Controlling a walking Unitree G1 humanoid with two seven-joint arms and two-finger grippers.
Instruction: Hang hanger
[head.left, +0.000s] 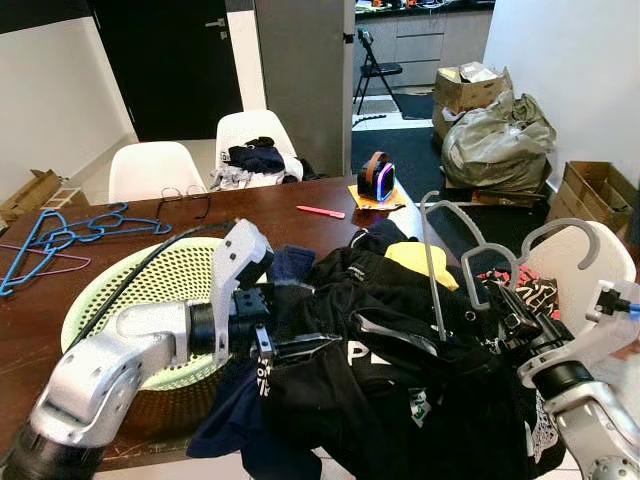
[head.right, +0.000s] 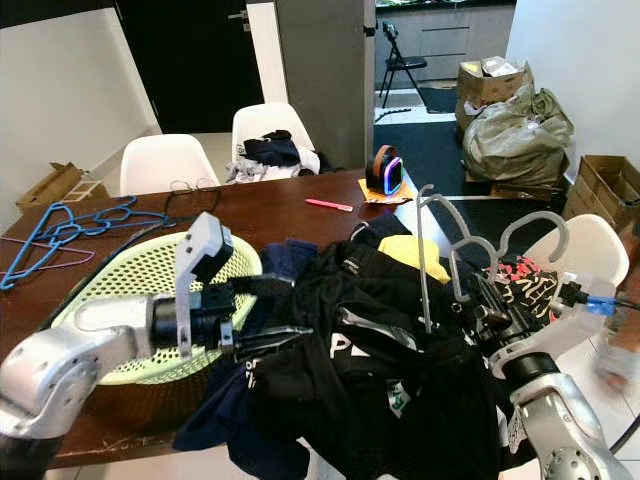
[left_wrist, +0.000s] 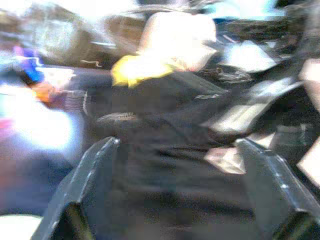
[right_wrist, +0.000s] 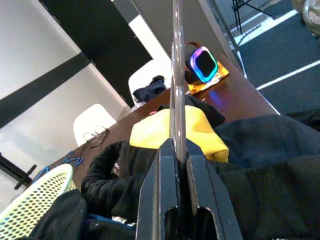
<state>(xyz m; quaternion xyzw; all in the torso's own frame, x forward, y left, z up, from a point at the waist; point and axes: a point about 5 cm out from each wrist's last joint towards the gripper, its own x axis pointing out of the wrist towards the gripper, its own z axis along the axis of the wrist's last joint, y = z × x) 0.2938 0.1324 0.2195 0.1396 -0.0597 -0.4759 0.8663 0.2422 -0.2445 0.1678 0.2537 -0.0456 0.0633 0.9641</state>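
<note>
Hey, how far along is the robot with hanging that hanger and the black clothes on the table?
Done: the right gripper is shut on a grey hanger, holding it upright over the black clothes. In hand: the left gripper, open, reaches into that pile beside the green basket. Left: nothing looks hung yet, no rail can be made out, and blue hangers lie unused on the table.

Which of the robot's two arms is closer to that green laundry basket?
Left. The left tool reaches over the green laundry basket's near rim onto the black clothes. The right tool, shut on a grey hanger, is across the pile.
</note>
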